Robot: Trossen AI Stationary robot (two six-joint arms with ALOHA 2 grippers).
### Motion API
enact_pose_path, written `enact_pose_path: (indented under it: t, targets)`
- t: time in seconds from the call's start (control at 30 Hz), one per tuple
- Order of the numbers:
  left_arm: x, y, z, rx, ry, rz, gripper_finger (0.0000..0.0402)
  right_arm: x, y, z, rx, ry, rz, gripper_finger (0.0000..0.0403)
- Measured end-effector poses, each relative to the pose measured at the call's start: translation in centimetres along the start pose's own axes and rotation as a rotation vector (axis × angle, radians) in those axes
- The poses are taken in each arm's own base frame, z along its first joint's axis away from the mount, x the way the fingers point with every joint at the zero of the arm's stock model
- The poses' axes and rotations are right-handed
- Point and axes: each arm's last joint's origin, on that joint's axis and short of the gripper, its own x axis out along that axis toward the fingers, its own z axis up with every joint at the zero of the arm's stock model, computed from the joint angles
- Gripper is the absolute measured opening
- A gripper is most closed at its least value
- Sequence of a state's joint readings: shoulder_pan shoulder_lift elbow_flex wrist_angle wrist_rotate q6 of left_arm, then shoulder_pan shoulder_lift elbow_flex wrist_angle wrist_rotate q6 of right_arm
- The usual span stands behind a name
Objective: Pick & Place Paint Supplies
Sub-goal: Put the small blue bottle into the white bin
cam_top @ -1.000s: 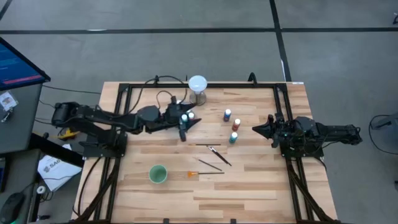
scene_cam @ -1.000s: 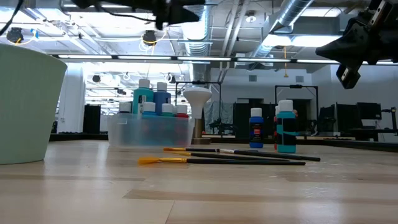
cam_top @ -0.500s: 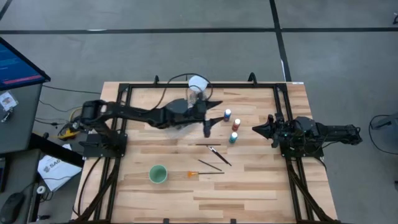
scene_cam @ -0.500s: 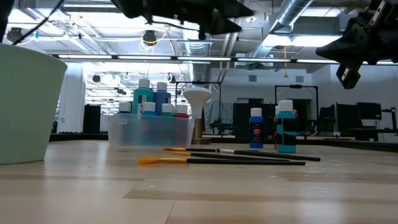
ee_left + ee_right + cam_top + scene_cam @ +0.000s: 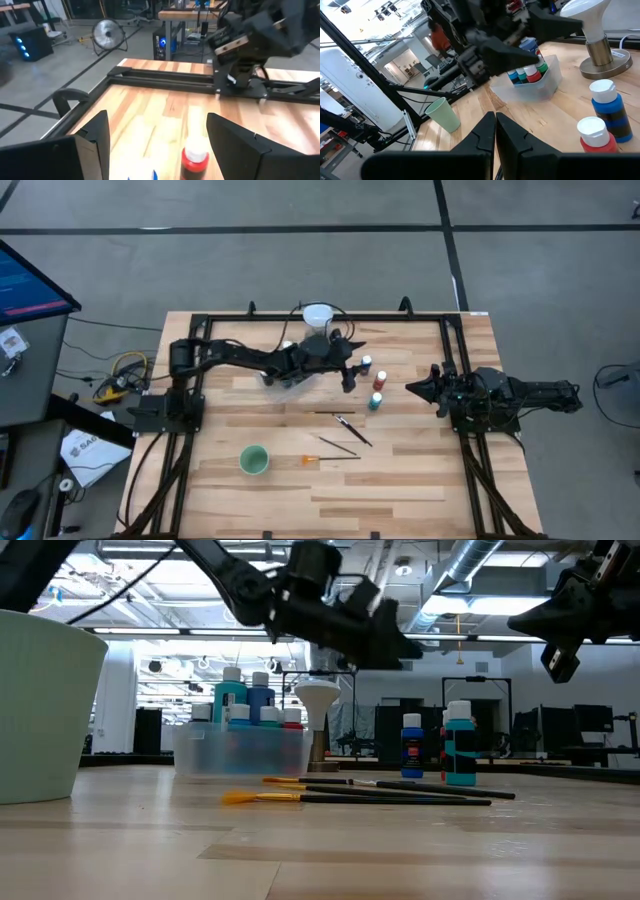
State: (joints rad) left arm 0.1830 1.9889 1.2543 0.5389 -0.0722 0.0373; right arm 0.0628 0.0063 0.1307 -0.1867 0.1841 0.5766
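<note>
Left gripper [image 5: 348, 376] is hanging over the table's far middle, above and just left of three loose bottles; its claw is standing wide and carrying nothing. In the left wrist view the red bottle [image 5: 194, 159] is showing between the spread fingers [image 5: 95, 134], below them.

Blue bottle [image 5: 366, 365], red bottle and teal bottle [image 5: 374, 402] are standing upright in a line running far to near, right of centre.

Clear bin [image 5: 240, 750], left of the white globe lamp [image 5: 318, 315], is holding several capped bottles.

Brushes [image 5: 345, 438] are lying near-centre, the orange-tipped brush [image 5: 330, 458] nearest. Green cup [image 5: 253, 460] is sitting near-left.

Right gripper [image 5: 415, 389] is waiting at the right side, claw pressed closed, empty.
</note>
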Motion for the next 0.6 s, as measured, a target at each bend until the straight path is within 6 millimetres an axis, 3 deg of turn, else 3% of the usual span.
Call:
enact_pose_path:
  t: [0.23, 0.43, 0.6]
  targets:
    - [2.8, 0.4, -1.8, -0.02, 0.026, -0.012, 0.0231, 0.0, 0.0, 0.0, 0.0, 0.0, 0.0, 0.0008]
    - [3.7, 0.3, -3.8, -0.026, 0.072, -0.012, 0.0231, 0.0, 0.0, 0.0, 0.0, 0.0, 0.0, 0.0008]
    - [3.8, 0.3, -4.2, -0.025, 0.083, -0.001, 0.023, 0.0, 0.0, 0.0, 0.0, 0.0, 0.0, 0.0008]
